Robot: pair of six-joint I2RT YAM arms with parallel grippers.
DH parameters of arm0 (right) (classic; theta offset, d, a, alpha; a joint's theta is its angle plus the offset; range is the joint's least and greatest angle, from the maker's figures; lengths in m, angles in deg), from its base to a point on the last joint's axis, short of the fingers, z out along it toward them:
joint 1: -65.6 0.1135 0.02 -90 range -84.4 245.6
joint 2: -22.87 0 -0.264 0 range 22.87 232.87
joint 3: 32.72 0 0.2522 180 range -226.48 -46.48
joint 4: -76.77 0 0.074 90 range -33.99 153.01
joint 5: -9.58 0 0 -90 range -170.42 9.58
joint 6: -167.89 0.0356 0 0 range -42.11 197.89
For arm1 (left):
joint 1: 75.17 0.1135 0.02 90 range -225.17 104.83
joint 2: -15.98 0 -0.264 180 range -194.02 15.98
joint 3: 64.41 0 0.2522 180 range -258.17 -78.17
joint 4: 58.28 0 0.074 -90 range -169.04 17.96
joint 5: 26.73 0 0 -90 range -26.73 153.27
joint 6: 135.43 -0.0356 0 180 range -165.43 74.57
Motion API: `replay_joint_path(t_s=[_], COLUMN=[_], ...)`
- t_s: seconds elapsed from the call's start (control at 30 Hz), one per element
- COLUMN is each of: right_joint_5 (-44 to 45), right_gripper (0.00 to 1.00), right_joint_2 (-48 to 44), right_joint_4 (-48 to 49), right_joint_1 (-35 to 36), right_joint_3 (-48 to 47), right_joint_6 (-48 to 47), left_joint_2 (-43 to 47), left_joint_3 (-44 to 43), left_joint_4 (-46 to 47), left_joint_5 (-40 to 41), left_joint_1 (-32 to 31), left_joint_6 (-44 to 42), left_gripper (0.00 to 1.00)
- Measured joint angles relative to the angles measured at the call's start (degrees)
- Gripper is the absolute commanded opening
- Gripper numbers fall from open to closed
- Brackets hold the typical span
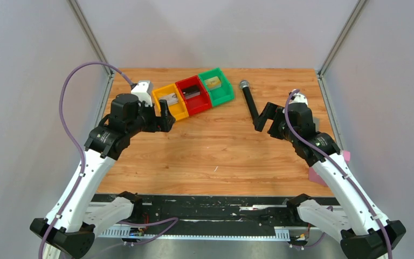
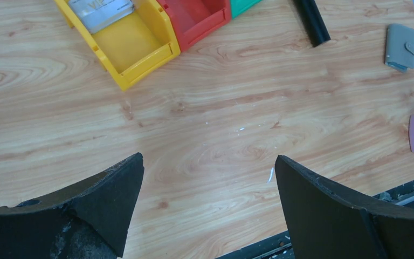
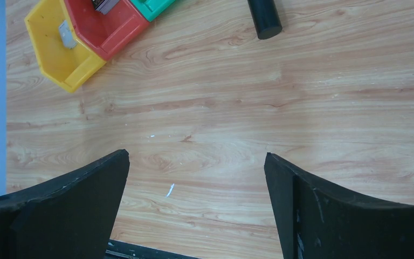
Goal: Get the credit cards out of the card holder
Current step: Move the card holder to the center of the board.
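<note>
The card holder (image 2: 400,47), a grey wallet folded shut with a snap tab, lies flat on the wooden table at the far right of the left wrist view. My right arm hides it from the top camera. A whitish clear plastic box lies in the yellow bin (image 1: 178,110). A dark-topped box (image 1: 192,91) sits in the red bin (image 1: 199,105), and a tan one (image 1: 213,82) in the green bin (image 1: 223,94). My left gripper (image 1: 161,120) (image 2: 207,159) hangs open just in front of the yellow bin, holding nothing. My right gripper (image 1: 266,127) (image 3: 195,155) is also open and empty, over bare wood.
A black microphone (image 1: 248,100) lies right of the green bin, close to my right gripper. A pink sheet (image 1: 315,175) sticks out at the table's right edge. The metal frame posts stand at the back corners.
</note>
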Motion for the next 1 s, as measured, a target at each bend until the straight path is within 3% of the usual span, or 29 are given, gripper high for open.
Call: replay_joint_path(t_s=[0.5,0.67,0.83,1.0], right_joint_5=[3.0,10.6,21.8,25.4], right_gripper=[0.99,0.96,0.86,0.69], right_joint_2=[3.1,8.8,21.6,32.9], right_joint_4=[1.1,3.7,7.7,9.5], right_joint_1=[0.0,0.0,-0.7,-5.6], right_joint_3=[-1.6,-3.4,-7.5,-11.4], right_joint_6=[-1.6,-7.5,-15.8,-21.3], left_joint_2=[0.5,1.7,2.9,3.5], left_joint_3=[0.2,1.6,4.6,6.1], left_joint_4=[-0.2,-0.5,-0.4,-0.6], left_joint_5=[0.9,1.4,1.4,1.5], left_joint_1=[0.0,0.0,0.0,0.0], left_joint_6=[0.9,1.0,1.0,1.5], left_gripper=[1.00,1.00,1.00,1.00])
